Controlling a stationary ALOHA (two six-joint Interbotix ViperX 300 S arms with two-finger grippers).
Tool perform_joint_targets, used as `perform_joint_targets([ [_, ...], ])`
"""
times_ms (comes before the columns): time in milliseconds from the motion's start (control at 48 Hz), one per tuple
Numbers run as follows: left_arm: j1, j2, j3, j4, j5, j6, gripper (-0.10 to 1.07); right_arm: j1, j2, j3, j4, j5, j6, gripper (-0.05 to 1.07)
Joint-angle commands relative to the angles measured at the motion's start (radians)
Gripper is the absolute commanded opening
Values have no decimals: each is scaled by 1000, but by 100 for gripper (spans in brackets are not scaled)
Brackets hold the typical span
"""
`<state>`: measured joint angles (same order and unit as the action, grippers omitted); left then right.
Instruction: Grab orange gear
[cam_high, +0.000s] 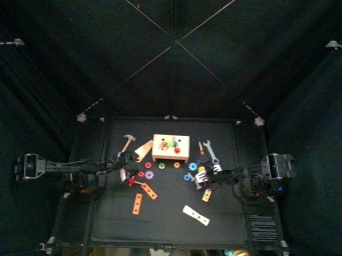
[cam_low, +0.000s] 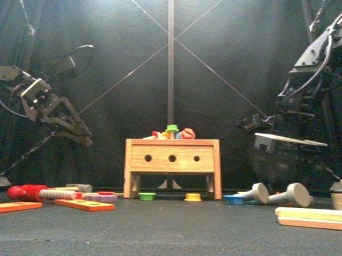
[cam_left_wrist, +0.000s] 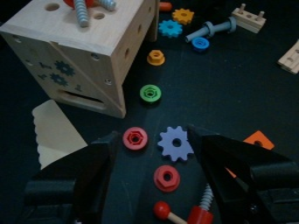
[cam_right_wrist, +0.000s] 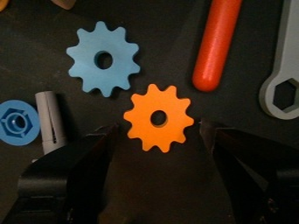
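Observation:
The orange gear (cam_right_wrist: 158, 116) lies flat on the black table, just ahead of the gap between my right gripper's jaws. My right gripper (cam_right_wrist: 160, 150) is open above it, one jaw on each side, touching nothing. A light blue gear (cam_right_wrist: 103, 59) lies right beside the orange one. In the top view the right gripper (cam_high: 203, 178) hangs over the table's right half, in front of the wooden box (cam_high: 170, 148). My left gripper (cam_left_wrist: 170, 188) is open and empty over a purple-blue gear (cam_left_wrist: 177, 143) and a red nut (cam_left_wrist: 167, 178).
Near the orange gear lie an orange bar (cam_right_wrist: 218, 44), a grey wrench (cam_right_wrist: 281, 92), a blue nut (cam_right_wrist: 17, 121) and a grey bolt (cam_right_wrist: 47, 118). The wooden box (cam_left_wrist: 82, 44) stands mid-table, with a green nut (cam_left_wrist: 149, 92) and another red nut (cam_left_wrist: 135, 138) near it.

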<state>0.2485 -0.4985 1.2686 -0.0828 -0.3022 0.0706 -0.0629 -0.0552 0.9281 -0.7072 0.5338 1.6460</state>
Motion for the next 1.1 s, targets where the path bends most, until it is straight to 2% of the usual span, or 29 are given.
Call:
perform_joint_targets([
  [0, 3, 0, -12, -3, -11, 0, 97, -14, 17, 0, 2, -11, -5, 104],
  [312, 3, 0, -8, -15, -9, 0, 97, -9, 18, 3, 14, 8, -6, 98],
  [646, 3, 0, -8, -15, -9, 0, 97, 2, -15, -9, 44, 63, -8, 73],
  [875, 5, 0, -9, -15, -9, 0, 97, 31, -86, -37, 43, 106, -6, 71],
  [1083, 3, 0, -11, -15, -9, 0, 97, 32, -94, -54, 32, 123, -6, 71],
])
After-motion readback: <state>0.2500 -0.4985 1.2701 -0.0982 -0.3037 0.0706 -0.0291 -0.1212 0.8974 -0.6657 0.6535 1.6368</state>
